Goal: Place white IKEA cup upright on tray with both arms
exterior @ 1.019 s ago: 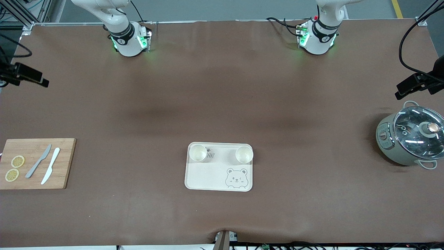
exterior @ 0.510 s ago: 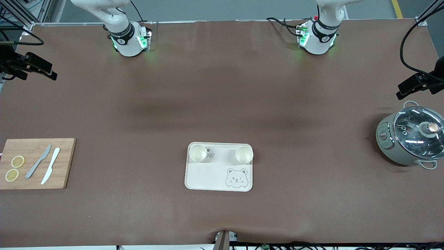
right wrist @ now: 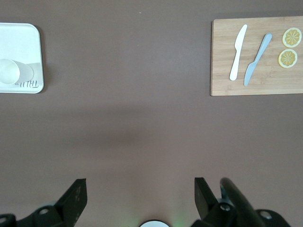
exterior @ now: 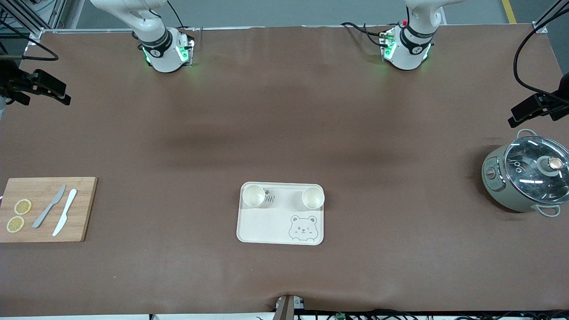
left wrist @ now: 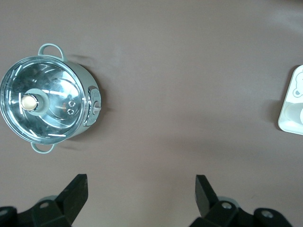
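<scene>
The cream bear-face tray point(exterior: 275, 222) lies on the table's middle, on the side near the front camera. Two white cups stand upright on the tray's edge farther from the camera, one point(exterior: 254, 196) toward the right arm's end and one point(exterior: 313, 198) toward the left arm's end. My right gripper point(exterior: 58, 92) hangs high over the right arm's end of the table, open and empty point(right wrist: 139, 181). My left gripper point(exterior: 529, 110) hangs high over the left arm's end, open and empty point(left wrist: 141, 178). The right wrist view shows the tray point(right wrist: 28, 42) with one cup point(right wrist: 9, 71). The left wrist view shows the tray's corner point(left wrist: 293, 94).
A wooden cutting board point(exterior: 82, 209) with two knives and two lemon slices lies at the right arm's end; it also shows in the right wrist view point(right wrist: 222, 80). A grey-green pot with a glass lid point(exterior: 526, 178) stands at the left arm's end, seen too in the left wrist view point(left wrist: 47, 97).
My right gripper has shifted a little over its end of the table. My left gripper has barely moved. The tray and both cups have not moved.
</scene>
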Available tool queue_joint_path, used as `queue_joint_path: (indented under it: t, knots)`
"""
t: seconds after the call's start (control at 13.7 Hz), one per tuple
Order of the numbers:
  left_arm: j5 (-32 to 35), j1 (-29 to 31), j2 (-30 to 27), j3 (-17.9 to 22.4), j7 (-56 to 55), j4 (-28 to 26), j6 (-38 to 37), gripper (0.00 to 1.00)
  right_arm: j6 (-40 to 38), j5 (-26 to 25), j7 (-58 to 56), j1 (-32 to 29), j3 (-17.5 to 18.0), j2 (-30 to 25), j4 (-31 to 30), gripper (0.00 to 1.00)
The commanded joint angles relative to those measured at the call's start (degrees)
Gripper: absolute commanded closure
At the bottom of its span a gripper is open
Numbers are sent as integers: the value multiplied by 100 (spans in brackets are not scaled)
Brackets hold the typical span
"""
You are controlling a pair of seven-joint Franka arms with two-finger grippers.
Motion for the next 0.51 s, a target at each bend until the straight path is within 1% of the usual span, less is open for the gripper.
queue_joint_path:
  t: [0.0,0.44]
  knots:
    - [-149,54,-23,-8,-4,-4,-43,0,121,-140,-72,46,9,-52,-88,0]
    - [-61,63,-76,1,-4,4,-201,0,139,-96,-98,55,9,-52,-97,0]
